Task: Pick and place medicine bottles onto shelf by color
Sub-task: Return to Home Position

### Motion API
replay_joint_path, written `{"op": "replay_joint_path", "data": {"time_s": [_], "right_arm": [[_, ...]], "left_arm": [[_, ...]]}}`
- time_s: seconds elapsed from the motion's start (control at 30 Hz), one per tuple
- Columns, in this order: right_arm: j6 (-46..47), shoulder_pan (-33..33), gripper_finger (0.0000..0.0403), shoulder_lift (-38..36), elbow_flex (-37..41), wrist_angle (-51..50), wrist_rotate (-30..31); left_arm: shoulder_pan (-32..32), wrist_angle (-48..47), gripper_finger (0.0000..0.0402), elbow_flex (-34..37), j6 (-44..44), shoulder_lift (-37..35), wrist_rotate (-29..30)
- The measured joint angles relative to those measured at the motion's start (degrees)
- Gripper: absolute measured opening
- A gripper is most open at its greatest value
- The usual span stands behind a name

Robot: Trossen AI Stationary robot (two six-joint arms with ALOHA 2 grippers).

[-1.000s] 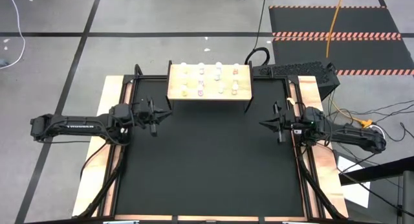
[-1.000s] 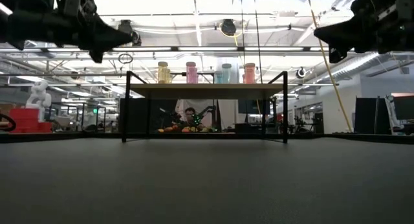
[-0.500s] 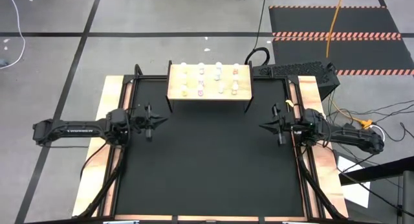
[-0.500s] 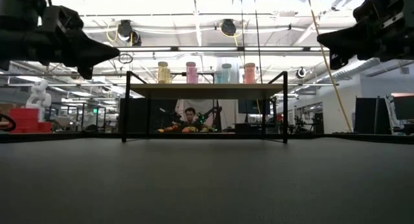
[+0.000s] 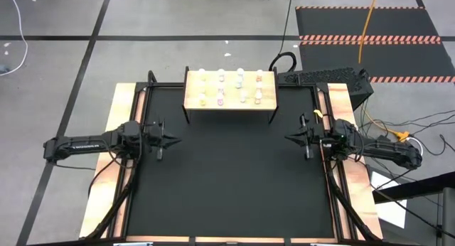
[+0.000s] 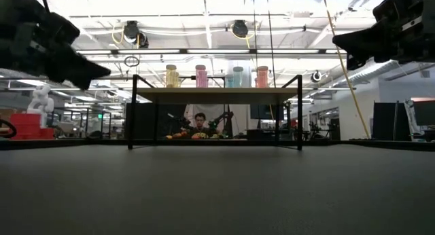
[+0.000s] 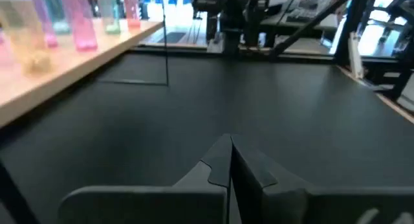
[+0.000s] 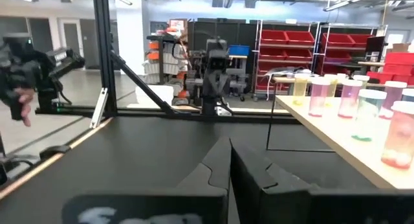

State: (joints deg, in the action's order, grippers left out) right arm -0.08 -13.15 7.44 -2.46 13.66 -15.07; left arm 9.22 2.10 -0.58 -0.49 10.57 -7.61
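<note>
The light-wood shelf (image 5: 229, 91) on thin black legs stands at the table's far middle. Several tiny white-capped bottles (image 5: 220, 95), tinted yellow, pink, blue-green and white, stand on its top in two rows; they also show in the low view (image 6: 202, 76), the left wrist view (image 7: 81, 30) and the right wrist view (image 8: 352, 98). My left gripper (image 5: 170, 140) is shut and empty above the table's left side. My right gripper (image 5: 290, 138) is shut and empty above the table's right side.
The black mat (image 5: 227, 175) spreads in front of the shelf between the two arms. Wooden strips (image 5: 122, 111) line the table's left and right sides. In the low view a person (image 6: 199, 121) sits in the room behind the shelf.
My left gripper has drawn back toward the table's near and left edge, away from the shelf, and stayed shut. My right gripper has kept nearly still.
</note>
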Motion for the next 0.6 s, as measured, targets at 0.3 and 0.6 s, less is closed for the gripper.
{"op": "replay_joint_path", "data": {"time_s": [0.3, 0.6], "right_arm": [[-0.8, -0.2, 0.0000, -0.2, 0.1, -3.7, 1.6], [4.3, -0.1, 0.0000, -0.1, 1.6, -2.6, -2.2]], "left_arm": [[0.2, 0.0, 0.0003, 0.0, 3.0, -5.0, -1.8], [0.2, -0.1, 0.0019, 0.0, 4.0, -4.9, -2.0]]}}
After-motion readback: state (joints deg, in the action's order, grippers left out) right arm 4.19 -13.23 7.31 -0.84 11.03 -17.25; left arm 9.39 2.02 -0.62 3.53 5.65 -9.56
